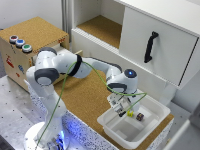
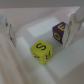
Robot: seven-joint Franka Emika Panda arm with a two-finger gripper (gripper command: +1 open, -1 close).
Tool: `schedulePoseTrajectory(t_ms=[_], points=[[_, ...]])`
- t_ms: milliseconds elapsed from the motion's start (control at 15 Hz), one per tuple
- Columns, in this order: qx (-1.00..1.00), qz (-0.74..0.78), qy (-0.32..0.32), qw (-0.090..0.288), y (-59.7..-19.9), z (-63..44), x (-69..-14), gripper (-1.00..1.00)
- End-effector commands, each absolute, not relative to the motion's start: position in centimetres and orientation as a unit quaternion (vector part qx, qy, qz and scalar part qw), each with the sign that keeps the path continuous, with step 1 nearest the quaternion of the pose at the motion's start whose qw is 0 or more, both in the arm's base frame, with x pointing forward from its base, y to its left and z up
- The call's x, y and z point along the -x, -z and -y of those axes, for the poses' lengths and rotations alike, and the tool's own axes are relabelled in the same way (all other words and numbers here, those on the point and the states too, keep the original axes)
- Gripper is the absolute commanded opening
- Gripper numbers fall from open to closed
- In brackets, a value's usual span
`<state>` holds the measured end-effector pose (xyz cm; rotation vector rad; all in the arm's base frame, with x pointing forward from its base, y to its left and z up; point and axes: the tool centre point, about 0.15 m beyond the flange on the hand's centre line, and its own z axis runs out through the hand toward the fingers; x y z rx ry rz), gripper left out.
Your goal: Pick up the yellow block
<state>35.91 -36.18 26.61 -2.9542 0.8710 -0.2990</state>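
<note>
We've got the gripper hanging with fingers spread wide over the white bin, where the yellow block sits beside 1 dark block.

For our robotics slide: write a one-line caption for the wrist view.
Open gripper poised above the yellow block, with a purple block beside it in the white tray.

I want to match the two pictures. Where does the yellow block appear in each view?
Exterior view: the yellow block lies inside the white tray, just below the gripper.
Wrist view: the yellow block sits low in the middle of the picture, on the white tray floor.
Shared landmark: the dark block close beside it.
</note>
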Motion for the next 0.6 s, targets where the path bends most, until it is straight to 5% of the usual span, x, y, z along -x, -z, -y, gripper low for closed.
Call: schedulePoseTrajectory(t_ms=[0, 533], points=[[0.921, -0.372, 0.109, 0.048, -24.2, 35.9, -37.9, 1.0], [0.865, -0.482, 0.114, 0.075, -22.7, 36.1, -37.4, 1.0]])
